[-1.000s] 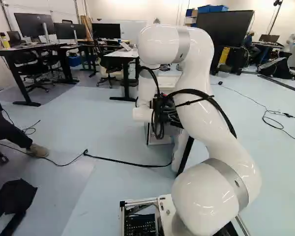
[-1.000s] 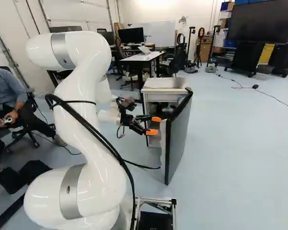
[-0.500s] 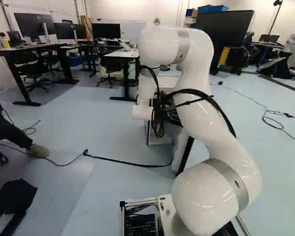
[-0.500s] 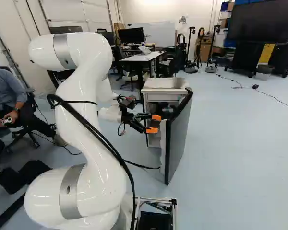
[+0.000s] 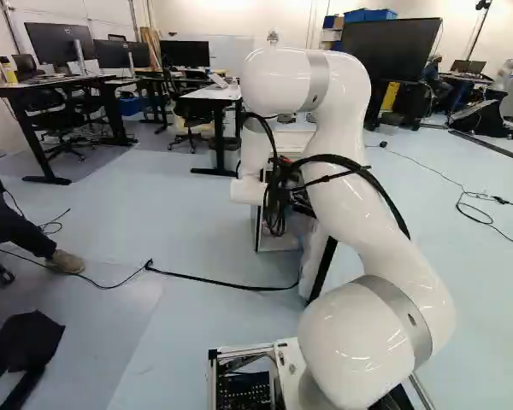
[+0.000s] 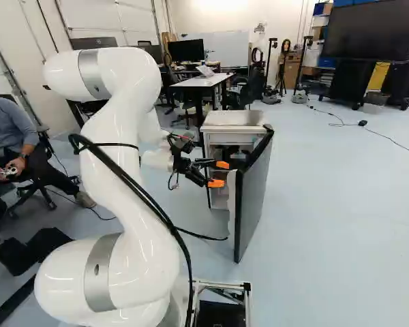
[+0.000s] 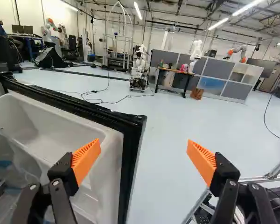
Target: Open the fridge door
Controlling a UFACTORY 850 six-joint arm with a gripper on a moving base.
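In the right base view the gripper (image 6: 221, 174) stands open at the inner side of the fridge door, near its free edge. The white fridge (image 6: 235, 118) is behind it, with the grey, black-rimmed door (image 6: 253, 197) swung wide open. Seen from the wrist, the gripper (image 7: 142, 156) has its orange pads far apart with nothing held. One finger is over the door's white inner liner (image 7: 65, 128); the other is past the black door edge (image 7: 133, 140), over the floor. Whether a finger touches the door, I cannot tell. My arm hides much of the fridge (image 5: 278, 239) in the left base view.
A black cable (image 5: 214, 279) lies on the floor left of the fridge. A desk (image 6: 203, 81) stands behind the fridge. A seated person is at the left of the right base view. Another robot (image 7: 139, 70) stands far off beyond the door.
The gripper has moved slightly, and the arm's upper part has shifted a little to the right in the base views. The door and the base have not moved.
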